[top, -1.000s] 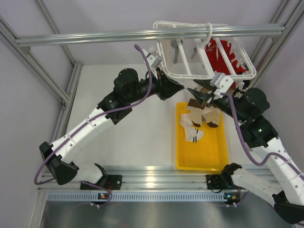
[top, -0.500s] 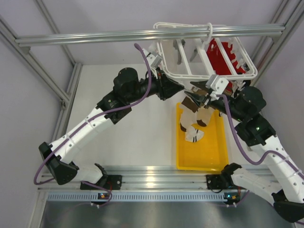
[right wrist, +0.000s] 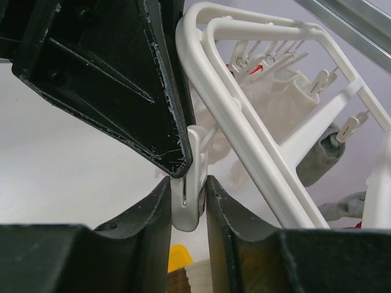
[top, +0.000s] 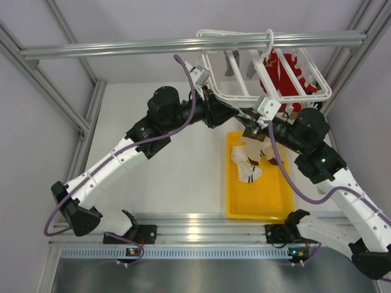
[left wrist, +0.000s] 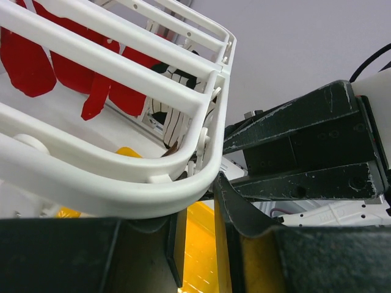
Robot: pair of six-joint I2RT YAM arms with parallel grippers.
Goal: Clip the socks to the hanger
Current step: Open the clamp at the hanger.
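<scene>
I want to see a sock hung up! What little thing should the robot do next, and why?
Probably squeeze a little harder with the right claw. Its fingers press both sides of a clip on the hanger, and pinching it should open it for a sock. Socks lie in the tray, waiting to be clipped.

white plastic rectangular drying hanger, small white plastic clip matches it. red fabric garment, white marks. rectangular plastic tray: solid yellow. soft socks: cream, dark brown blocks and stripes.
</scene>
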